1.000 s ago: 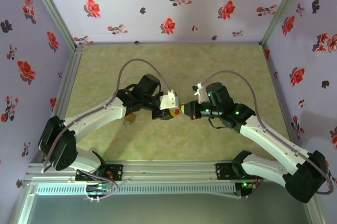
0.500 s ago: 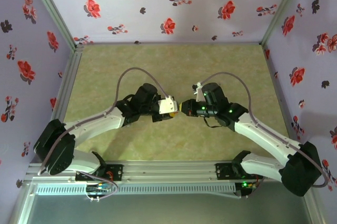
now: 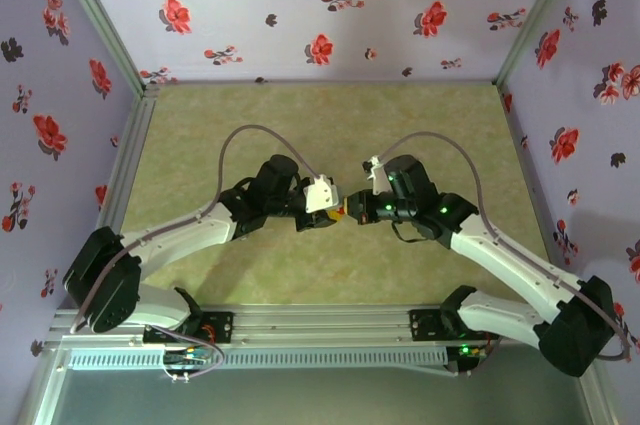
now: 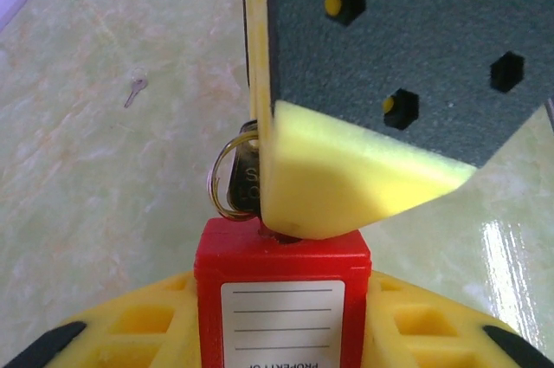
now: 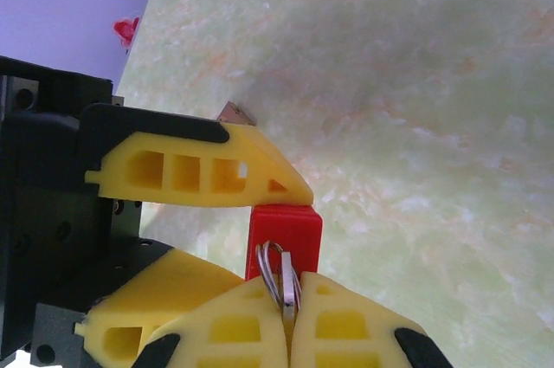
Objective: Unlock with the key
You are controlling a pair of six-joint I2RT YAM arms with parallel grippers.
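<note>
A red padlock (image 4: 282, 290) with a white label sits between my left gripper's (image 4: 282, 320) yellow fingers (image 4: 130, 325), which are shut on its body. The key (image 5: 286, 288), with a wire ring (image 5: 270, 262) on it, is pinched in my right gripper (image 5: 290, 299) and its tip meets the end face of the red padlock (image 5: 290, 228). In the left wrist view the right gripper's yellow finger (image 4: 346, 182) presses down at the padlock's keyhole. From above, the two grippers meet at mid-table, left (image 3: 332, 213) and right (image 3: 352, 210).
A second small grey key (image 4: 135, 91) lies loose on the pale green marbled table (image 3: 330, 115). A small brownish corner (image 5: 235, 112) peeks out behind the left gripper's upper finger. Flowered walls close the table on three sides.
The left arm has shifted over the brass padlock that showed beside it a second ago. Both grippers stay joined at the red padlock, which has barely moved.
</note>
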